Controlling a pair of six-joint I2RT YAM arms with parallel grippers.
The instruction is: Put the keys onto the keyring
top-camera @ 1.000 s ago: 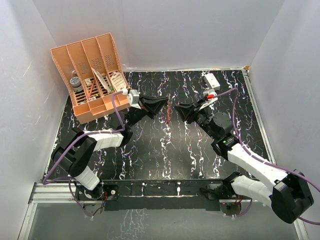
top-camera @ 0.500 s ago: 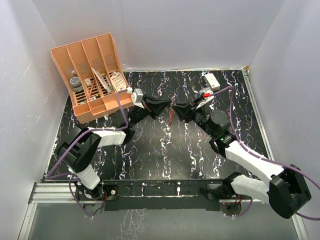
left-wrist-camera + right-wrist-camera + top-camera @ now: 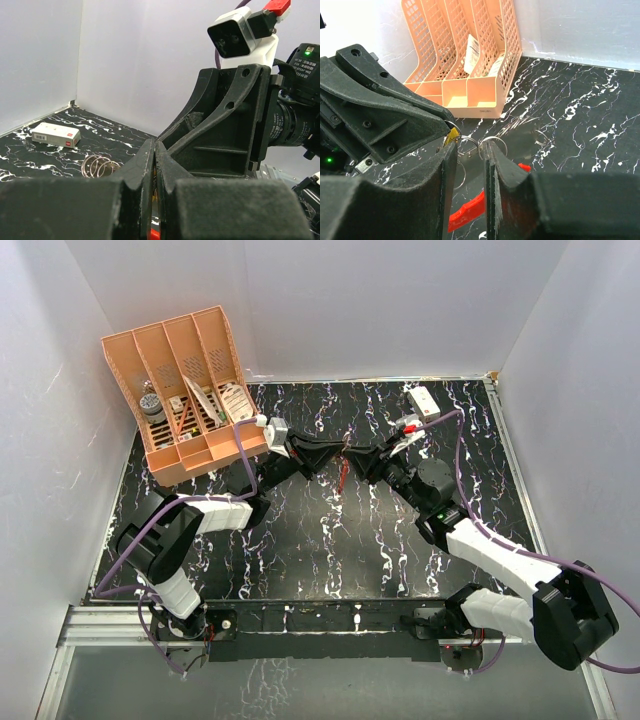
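My left gripper (image 3: 333, 454) and right gripper (image 3: 358, 457) meet tip to tip above the middle of the table. The left gripper (image 3: 154, 145) is shut; in the right wrist view its tip (image 3: 437, 131) pinches the yellow-headed key (image 3: 451, 135), which has silver split rings (image 3: 470, 146) on it. The red keyring (image 3: 342, 472) hangs below the two tips and shows as a red band (image 3: 467, 212) under my right fingers. The right gripper (image 3: 467, 150) is open, with its fingers on either side of the silver rings. The other keys are hidden.
An orange file organiser (image 3: 185, 390) stands at the back left and also shows in the right wrist view (image 3: 465, 55). A white box (image 3: 424, 400) lies at the back right. A coil of silver rings (image 3: 97, 166) hangs in the air by the gripper tips.
The right gripper has moved left and the left gripper a little right, so the gap between their tips has closed around the hanging red keyring.
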